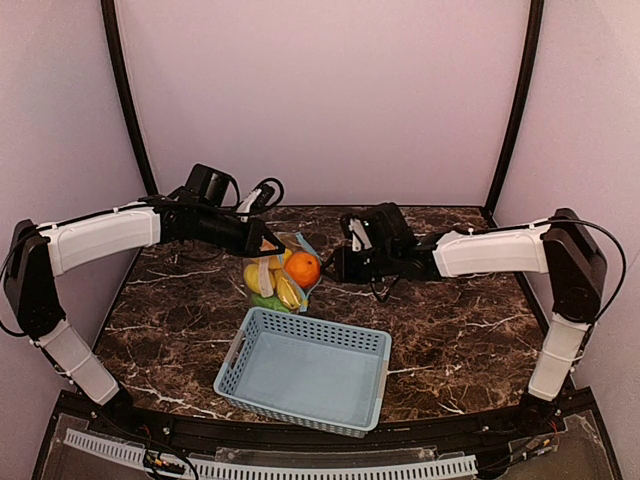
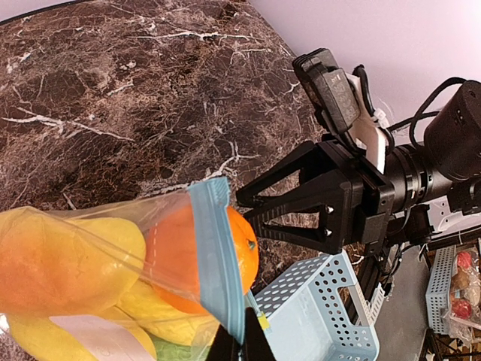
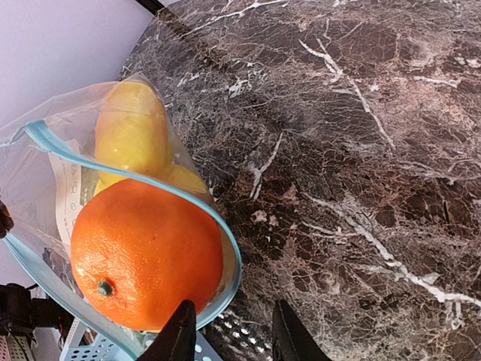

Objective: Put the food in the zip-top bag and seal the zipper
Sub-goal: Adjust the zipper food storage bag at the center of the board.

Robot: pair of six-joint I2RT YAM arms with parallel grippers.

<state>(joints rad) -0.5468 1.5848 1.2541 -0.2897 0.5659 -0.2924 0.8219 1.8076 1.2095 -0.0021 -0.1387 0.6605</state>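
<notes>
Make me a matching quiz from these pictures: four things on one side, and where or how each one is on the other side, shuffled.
Things:
1. orange
2. yellow fruits
3. zipper
4. basket

Place or state:
A. light blue, perforated walls, standing outside the bag
B. unsealed, looping around the orange
C. deep in the zip-top bag, behind the orange
D. sitting in the bag's mouth

Pairs: 1-D, 2-C, 3-B, 4-A
</notes>
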